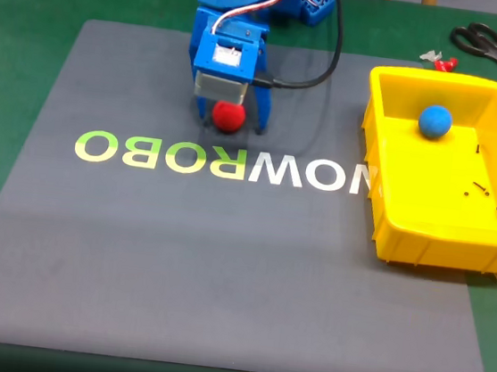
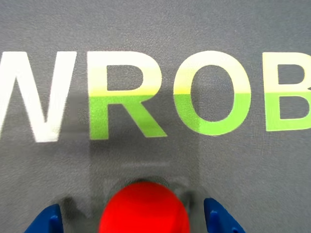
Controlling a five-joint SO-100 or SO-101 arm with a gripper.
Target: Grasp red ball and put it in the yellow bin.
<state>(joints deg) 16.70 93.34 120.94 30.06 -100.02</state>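
Red ball [image 1: 229, 116] down on grey mat [image 1: 222, 264], just above the big letters [image 1: 224, 162], between spread-apart blue gripper [image 1: 234, 127] fingers, not squeezed yet. Could roll away if bumped. Yellow bin [image 1: 382, 197] far right of letters.

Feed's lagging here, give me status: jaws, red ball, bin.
Gripper down on mat, jaws open, straddling red ball. Ball not yet clamped. Yellow bin to the right in fixed view, blue ball inside. Path looks clear.
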